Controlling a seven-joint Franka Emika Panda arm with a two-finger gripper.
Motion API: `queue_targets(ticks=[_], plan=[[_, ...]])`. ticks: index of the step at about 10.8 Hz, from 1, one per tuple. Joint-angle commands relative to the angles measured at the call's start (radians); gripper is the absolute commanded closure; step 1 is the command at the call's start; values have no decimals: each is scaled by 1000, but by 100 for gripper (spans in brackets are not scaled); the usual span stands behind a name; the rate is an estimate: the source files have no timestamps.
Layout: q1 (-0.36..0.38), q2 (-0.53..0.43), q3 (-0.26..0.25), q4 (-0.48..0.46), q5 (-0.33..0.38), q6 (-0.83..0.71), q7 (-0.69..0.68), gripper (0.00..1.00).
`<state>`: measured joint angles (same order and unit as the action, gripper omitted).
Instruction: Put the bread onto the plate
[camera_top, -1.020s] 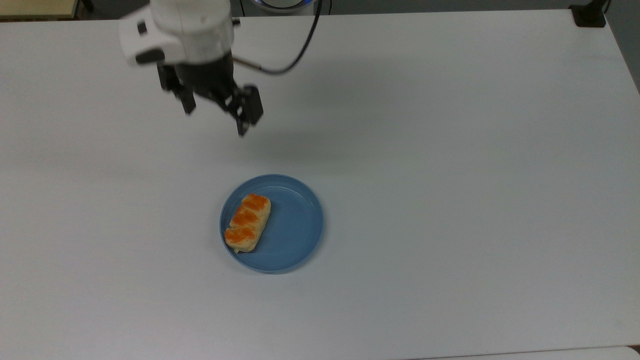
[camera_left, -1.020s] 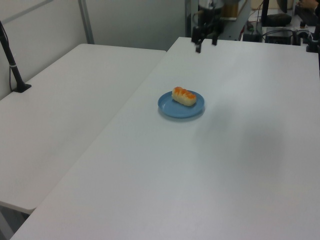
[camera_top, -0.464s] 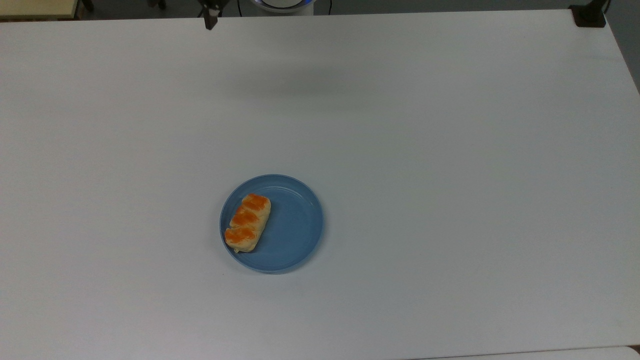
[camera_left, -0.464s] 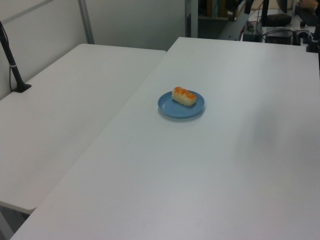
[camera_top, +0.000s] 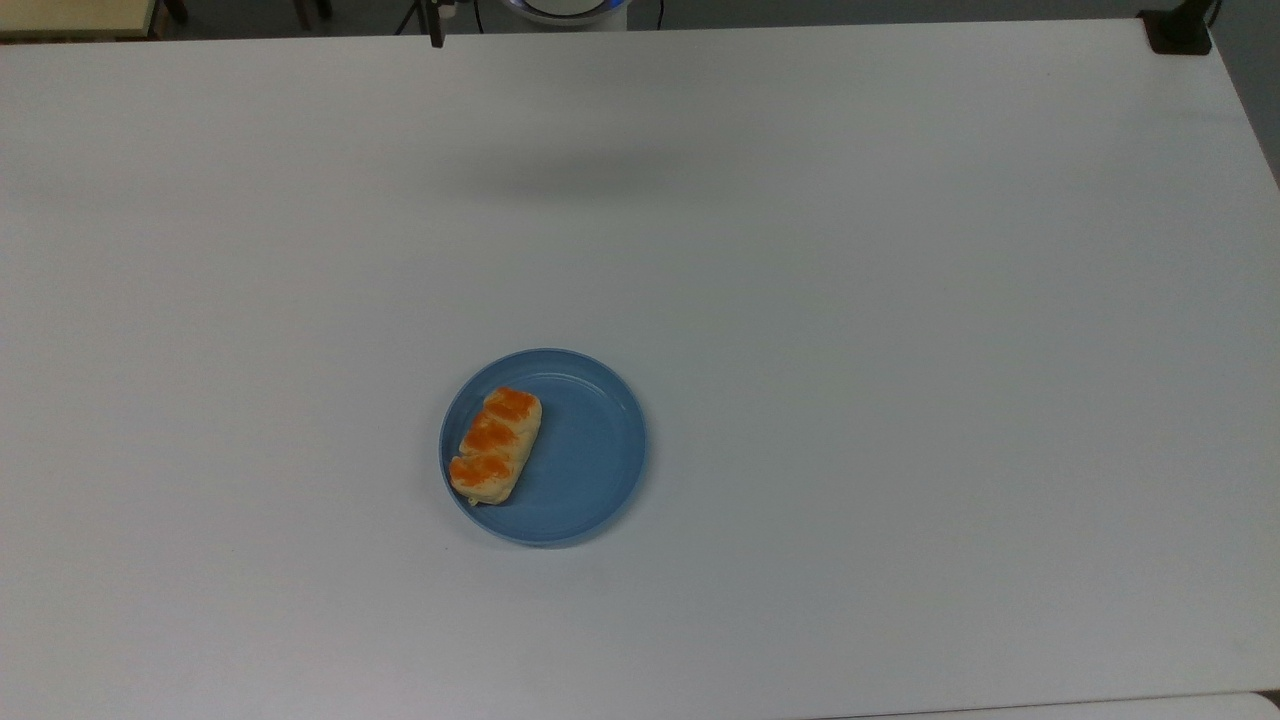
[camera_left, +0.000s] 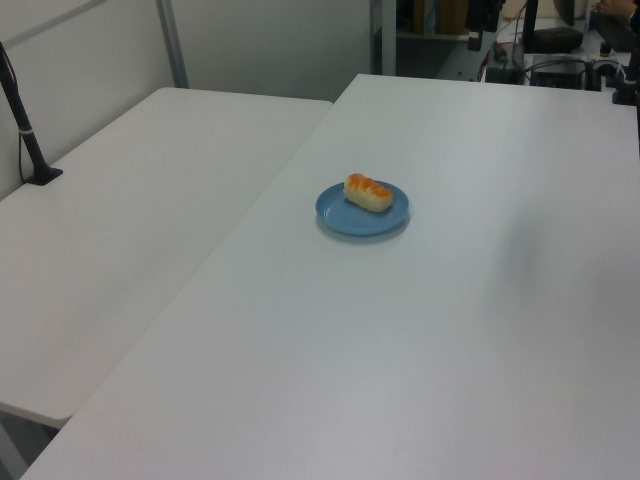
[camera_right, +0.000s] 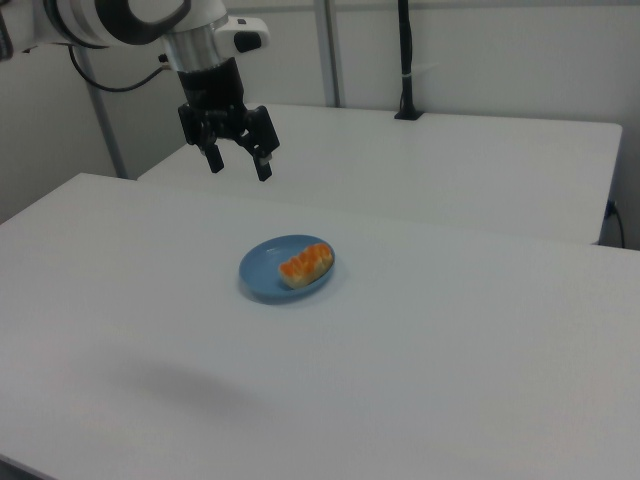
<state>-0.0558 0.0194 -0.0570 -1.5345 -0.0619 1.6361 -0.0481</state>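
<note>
A plain white tabletop (camera_top: 900, 300) takes up most of the top view, with a darker floor strip along the far edge. On it sits the plate (camera_top: 590, 450), round and blue with a low rim, somewhat toward the top view's left of centre. The bread (camera_top: 496, 445) lies inside the plate against the rim on the top view's left, its long axis tilted, three orange-brown bumps facing up. At the upper edge a thin dark tip pokes into the picture; it may be part of the arm, but that is hard to tell.

In the left view the tabletop (camera_left: 480, 330) meets a second white table (camera_left: 130, 230) on the left view's left. The plate (camera_left: 362, 216) rests mid-surface, the bread (camera_left: 368, 193) lying in its far half.

The right view shows the gripper (camera_right: 238, 160) hanging from the white arm (camera_right: 130, 20), raised well above the tabletop (camera_right: 420, 370) and off to the right view's upper left of the plate (camera_right: 262, 272). Its jaws are spread wide apart and hold nothing. The bread (camera_right: 305, 265) lies on the side of the plate toward the right view's right.
</note>
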Motion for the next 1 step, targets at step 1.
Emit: queue_targets(ticks=[1], plan=[[14,-9,-21,-19,17,31,-49,0]])
